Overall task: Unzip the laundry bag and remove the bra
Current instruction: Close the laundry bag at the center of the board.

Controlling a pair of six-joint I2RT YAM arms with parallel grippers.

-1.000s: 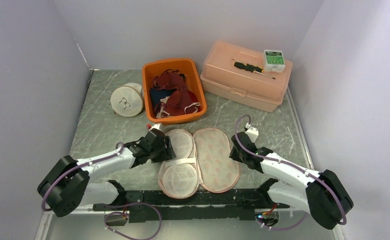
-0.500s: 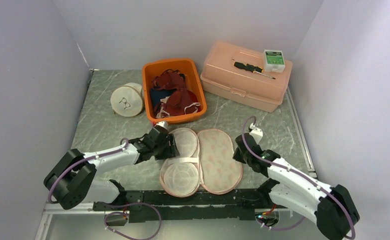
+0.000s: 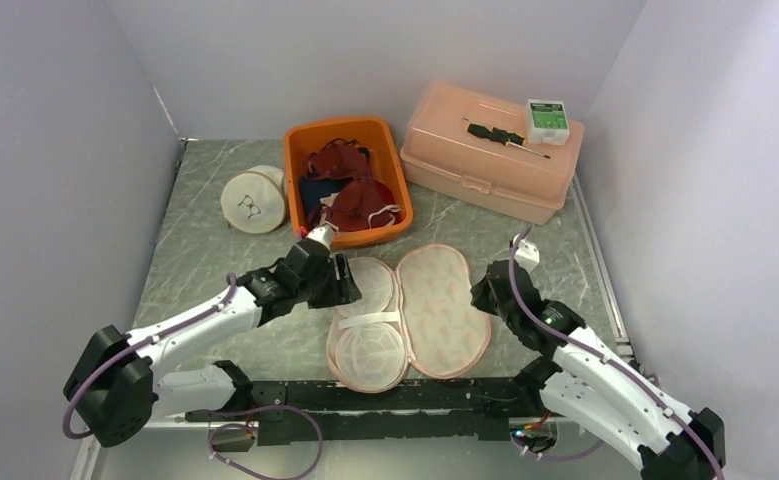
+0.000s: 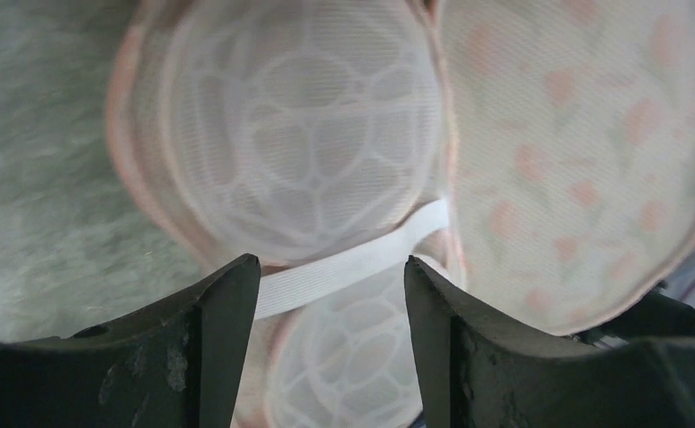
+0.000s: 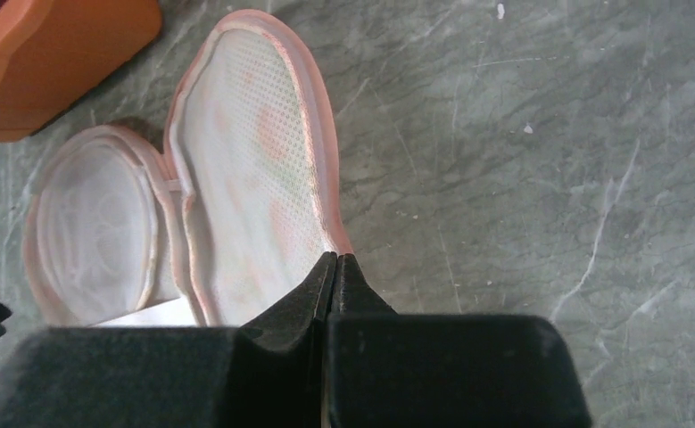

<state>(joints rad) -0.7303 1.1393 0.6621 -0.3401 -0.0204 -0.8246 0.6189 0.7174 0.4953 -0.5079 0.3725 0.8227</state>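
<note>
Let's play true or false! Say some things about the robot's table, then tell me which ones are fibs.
1. The laundry bag lies open. True.
2. The orange bin is empty. False: red clothes lie in it.
3. A screwdriver lies on the peach box. True.
4. The jaws on the right arm are wide open. False: they are shut.
5. The jaws on the left arm are open. True.
</note>
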